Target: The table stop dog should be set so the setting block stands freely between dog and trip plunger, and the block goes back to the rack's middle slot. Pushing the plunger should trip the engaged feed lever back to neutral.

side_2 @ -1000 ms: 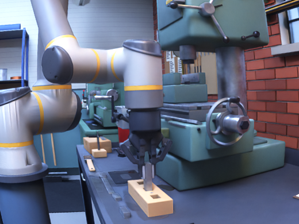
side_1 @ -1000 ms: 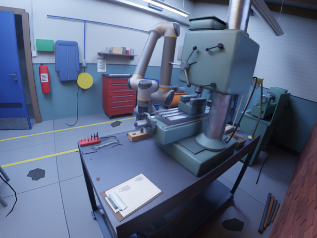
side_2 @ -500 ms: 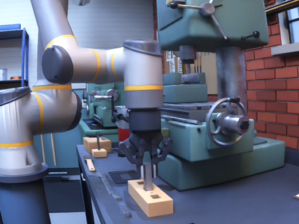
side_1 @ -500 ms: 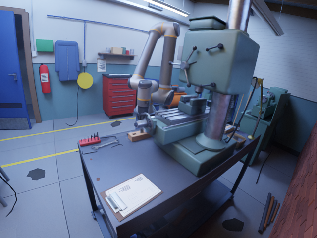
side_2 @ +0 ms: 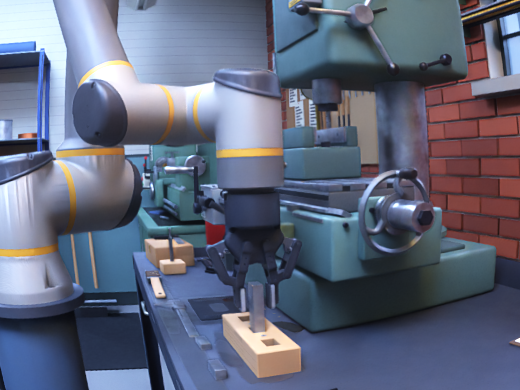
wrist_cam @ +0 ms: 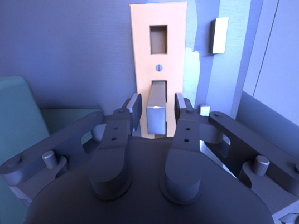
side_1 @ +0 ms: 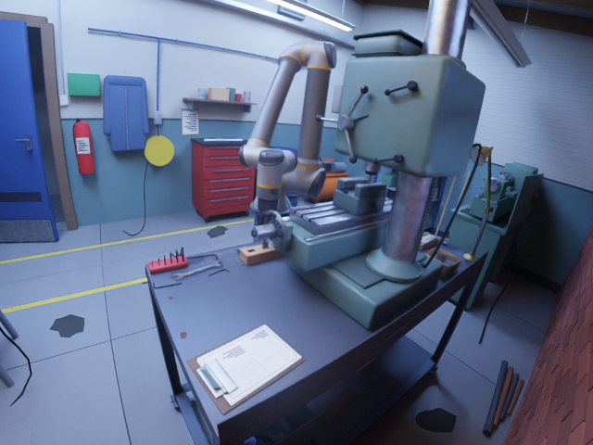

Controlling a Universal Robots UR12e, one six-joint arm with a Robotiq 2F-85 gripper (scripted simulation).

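My gripper (side_2: 256, 296) (wrist_cam: 156, 107) points straight down over the wooden rack (side_2: 261, 344) (side_1: 259, 254) at the bench's far end, and it stands open around the grey steel setting block (side_2: 256, 306) (wrist_cam: 156, 114), which stands upright in the rack's middle slot. The rack's nearer slot (wrist_cam: 158, 39) (side_2: 270, 342) is empty. The third slot is hidden under my fingers. The dog, plunger and feed lever are not plainly in view.
Behind the rack stands the green milling machine (side_2: 370, 254) with its table handwheel (side_2: 395, 217) jutting out above the bench. A loose steel bar (wrist_cam: 219, 35) lies beside the rack. Wrenches (side_1: 196, 270), a red tool holder (side_1: 167, 263) and a clipboard (side_1: 246, 364) lie along the bench.
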